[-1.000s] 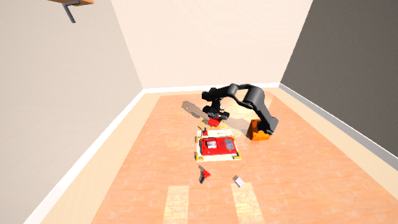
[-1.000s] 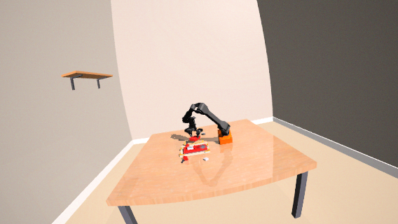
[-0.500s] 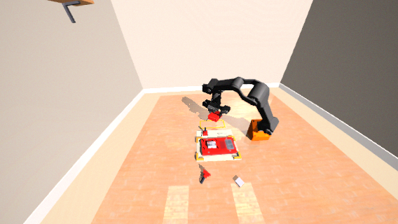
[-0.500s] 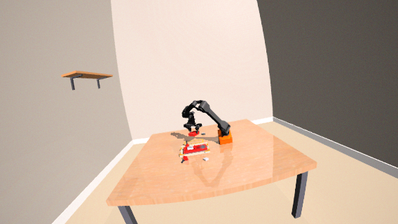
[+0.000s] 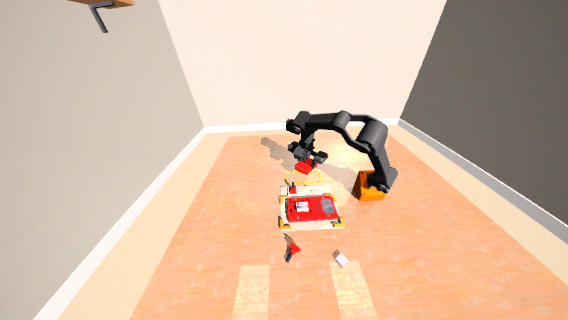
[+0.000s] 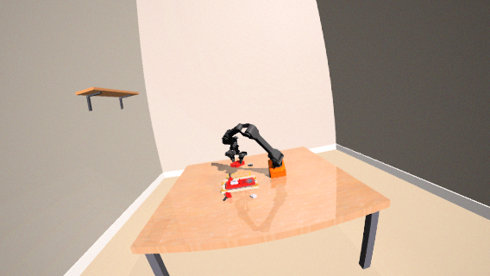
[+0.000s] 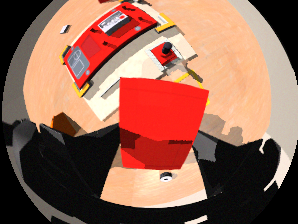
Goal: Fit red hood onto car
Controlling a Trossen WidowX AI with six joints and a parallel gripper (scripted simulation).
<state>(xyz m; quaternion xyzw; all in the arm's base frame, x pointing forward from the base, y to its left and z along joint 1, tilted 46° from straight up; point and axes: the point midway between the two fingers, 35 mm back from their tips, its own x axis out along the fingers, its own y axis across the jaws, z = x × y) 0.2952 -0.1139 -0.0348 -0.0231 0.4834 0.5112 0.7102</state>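
The red hood (image 5: pixel 303 167) (image 6: pixel 237 164) (image 7: pixel 162 110) is held flat roof up between the fingers of my gripper (image 5: pixel 308 162) (image 6: pixel 237 160) (image 7: pixel 157 129), which is shut on its sides. The hood hangs above the table, behind the jig (image 5: pixel 316 226) (image 7: pixel 107 102) in the top and exterior views, clear of the car. The red chassis (image 5: pixel 311 215) (image 6: pixel 242 185) (image 7: pixel 93 45) sits in the jig with its white and grey engine block (image 5: pixel 302 206) (image 7: pixel 114 22) on the deck. The pegs are too small to make out clearly. The hood's corner holes are hidden.
A red piece with a black knob (image 5: pixel 293 190) (image 7: pixel 164 52) stands at the jig's back left. A red and black part (image 5: pixel 294 248) and a white block (image 5: pixel 341 259) (image 6: pixel 253 196) lie in front. A small wheel-like part (image 7: pixel 166 176) lies beyond the hood. The orange arm base (image 5: pixel 367 191) (image 6: pixel 277 172) is right.
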